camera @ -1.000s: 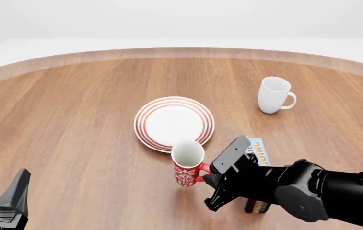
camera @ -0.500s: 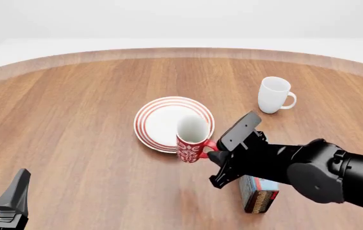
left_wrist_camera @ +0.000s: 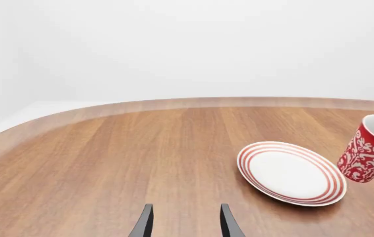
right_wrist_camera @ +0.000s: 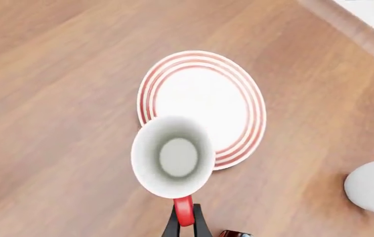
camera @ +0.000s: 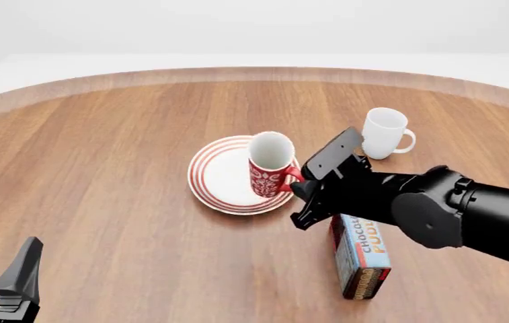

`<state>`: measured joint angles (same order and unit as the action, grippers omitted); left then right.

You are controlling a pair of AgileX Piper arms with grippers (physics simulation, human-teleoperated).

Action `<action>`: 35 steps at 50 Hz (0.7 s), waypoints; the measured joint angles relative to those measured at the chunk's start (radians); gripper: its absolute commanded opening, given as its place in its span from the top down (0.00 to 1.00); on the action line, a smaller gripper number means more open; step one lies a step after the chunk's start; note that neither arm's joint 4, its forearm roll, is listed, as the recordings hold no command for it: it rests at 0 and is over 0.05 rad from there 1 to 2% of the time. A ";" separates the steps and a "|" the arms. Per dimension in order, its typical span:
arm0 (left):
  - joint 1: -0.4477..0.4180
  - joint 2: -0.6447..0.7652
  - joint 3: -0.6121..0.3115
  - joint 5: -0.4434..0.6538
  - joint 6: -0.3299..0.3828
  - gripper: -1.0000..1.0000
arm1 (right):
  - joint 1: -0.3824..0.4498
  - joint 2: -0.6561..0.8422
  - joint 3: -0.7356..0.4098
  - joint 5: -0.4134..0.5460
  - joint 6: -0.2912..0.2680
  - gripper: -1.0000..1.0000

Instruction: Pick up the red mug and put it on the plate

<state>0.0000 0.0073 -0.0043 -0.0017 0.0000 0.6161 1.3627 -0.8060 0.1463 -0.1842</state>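
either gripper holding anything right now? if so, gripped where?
The right gripper holds the red mug by its loop handle, lifted over the plate. The left gripper is open and holds nothing.

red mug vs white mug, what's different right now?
The red mug has a white ornamental pattern; the white mug is plain. The red mug hangs tilted, its handle held by the right gripper, over the plate; the white mug stands free on the table. Both have loop handles.

Round wooden table [camera: 111, 168], red-ringed plate [camera: 222, 176], white mug [camera: 384, 133] upright, chocolate box [camera: 362, 254] lying flat
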 measured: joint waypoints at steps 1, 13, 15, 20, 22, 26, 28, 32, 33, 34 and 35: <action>0.000 0.000 0.000 0.000 0.000 0.00 | -0.003 0.004 -0.003 -0.002 -0.002 1.00; 0.000 0.000 0.000 0.000 0.000 0.00 | -0.033 0.060 -0.047 -0.029 -0.031 1.00; 0.000 0.000 0.000 0.000 0.000 0.00 | -0.037 0.072 -0.057 -0.034 -0.035 1.00; 0.000 0.000 0.000 0.000 0.000 0.00 | -0.045 0.102 -0.079 -0.048 -0.043 1.00; 0.000 0.000 0.000 0.000 0.000 0.00 | -0.049 0.114 -0.089 -0.055 -0.048 1.00; 0.000 0.000 0.000 0.000 0.000 0.00 | -0.056 0.138 -0.112 -0.066 -0.058 1.00; 0.000 0.000 0.000 0.000 0.000 0.00 | -0.060 0.150 -0.124 -0.070 -0.062 1.00; 0.000 0.000 0.000 0.000 0.000 0.00 | -0.067 0.175 -0.149 -0.077 -0.070 1.00; 0.000 0.000 0.000 0.000 0.000 0.00 | -0.069 0.182 -0.156 -0.078 -0.071 1.00; 0.000 0.000 0.000 0.000 0.000 0.00 | -0.070 0.188 -0.161 -0.080 -0.072 1.00; 0.000 0.000 0.000 0.000 0.000 0.00 | -0.071 0.194 -0.167 -0.081 -0.073 1.00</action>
<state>0.0000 0.0073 -0.0043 -0.0017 0.0000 0.5448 1.5566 -0.9730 0.0650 -0.2572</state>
